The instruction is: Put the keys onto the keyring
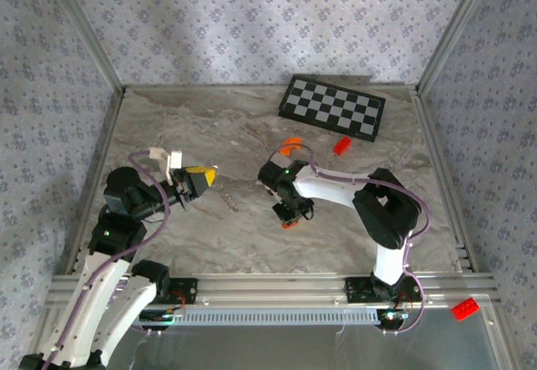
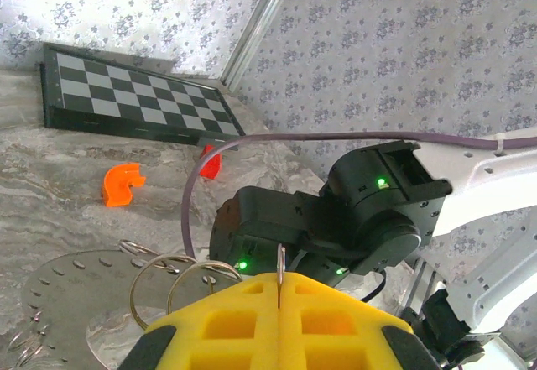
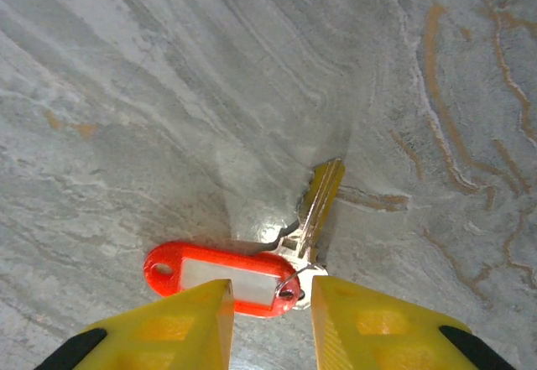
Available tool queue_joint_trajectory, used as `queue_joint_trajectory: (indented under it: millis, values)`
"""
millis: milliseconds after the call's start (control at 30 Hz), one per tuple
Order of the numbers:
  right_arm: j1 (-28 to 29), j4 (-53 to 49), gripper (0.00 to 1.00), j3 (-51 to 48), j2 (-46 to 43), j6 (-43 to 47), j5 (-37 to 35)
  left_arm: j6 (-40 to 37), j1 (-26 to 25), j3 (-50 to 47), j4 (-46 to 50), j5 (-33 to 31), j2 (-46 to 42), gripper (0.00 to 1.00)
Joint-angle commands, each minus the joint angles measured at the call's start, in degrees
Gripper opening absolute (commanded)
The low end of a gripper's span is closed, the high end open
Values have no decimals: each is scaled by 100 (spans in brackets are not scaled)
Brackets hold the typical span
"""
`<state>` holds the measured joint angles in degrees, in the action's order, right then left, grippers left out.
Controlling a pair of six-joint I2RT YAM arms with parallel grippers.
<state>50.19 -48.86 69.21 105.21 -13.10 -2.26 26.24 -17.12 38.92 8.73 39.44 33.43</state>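
Observation:
The keys (image 3: 319,206) lie flat on the marble table: one brass-coloured key joined by a small wire loop to a red plastic tag (image 3: 210,271). My right gripper (image 3: 270,307) points straight down over them with its yellow jaws apart; the key's head and the tag's end lie in the gap. In the top view this gripper (image 1: 289,216) is at the table's middle. My left gripper (image 1: 211,174) is shut on the keyring (image 1: 231,198), which dangles from it. In the left wrist view a thin metal edge (image 2: 279,271) sticks up between the closed fingers, with silver rings (image 2: 168,284) beside them.
A black-and-white checkered board (image 1: 332,107) lies at the back right. An orange arc piece (image 1: 290,145) and a red brick (image 1: 341,145) lie in front of it. Another red brick (image 1: 465,308) sits beyond the near rail. Aluminium rails edge the table.

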Motion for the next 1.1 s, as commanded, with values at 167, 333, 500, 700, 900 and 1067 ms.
queue_joint_trajectory:
  millis: [167,333,500,700,900,1067]
  values:
    - [24,-157,27,31,210,-111,-280,74,43,12,-413,144,-98,0]
    - [23,-198,14,40,151,-140,-342,79,43,11,-438,151,-75,0]
    - [13,-294,8,31,0,-140,-410,83,38,5,-443,153,-65,0]
    - [11,107,2,-352,-555,-7,116,83,43,28,-469,213,-3,0]
    - [-143,986,0,-1010,-1159,326,824,65,45,43,-460,263,23,0]
    - [-352,1812,0,-1599,-1624,282,1438,65,44,45,-485,305,41,0]
